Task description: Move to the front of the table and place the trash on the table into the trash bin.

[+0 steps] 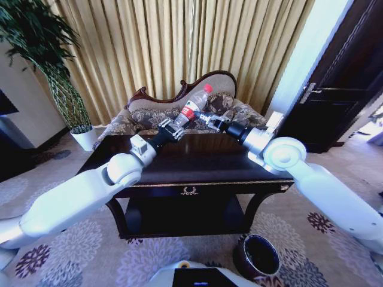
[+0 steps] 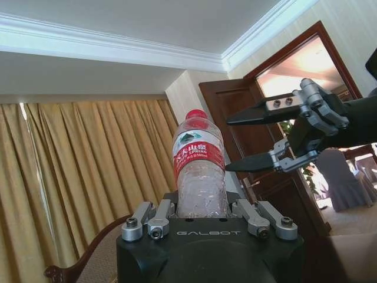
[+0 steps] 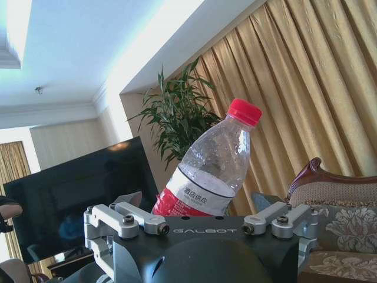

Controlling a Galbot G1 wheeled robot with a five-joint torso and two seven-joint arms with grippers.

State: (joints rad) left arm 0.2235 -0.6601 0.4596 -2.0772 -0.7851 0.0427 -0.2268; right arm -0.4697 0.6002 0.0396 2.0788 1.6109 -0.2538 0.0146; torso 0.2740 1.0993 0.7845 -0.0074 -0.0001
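Head view: your left hand is raised over the far edge of the tabletop, clamped on the lower body of the bottle. The bottle tilts up and to the right, red cap toward the sofa behind. Your right hand sits just right of the bottle's label, fingers pointing left at it, very near the left hand. You can't tell from here whether it touches the bottle. The trash bin stands on the carpet, near right, beside the table's right front leg, well apart from both hands. A potted plant stands far left.

Left wrist view: the bottle stands straight out of your left hand, its base gripped between the fingers, label and red cap clear of the hand. Your right hand shows to one side of the bottle's upper half, its two dark fingers spread wide and pointing at the label, tips just beside the bottle but apart from it, holding nothing. A wooden door stands behind it.

Right wrist view: the bottle leans in front of your right hand, its red-label end low, just beyond the hand body, cap up. The right fingers are spread wide to either side, not closed on it. A dark TV screen and the plant sit behind.
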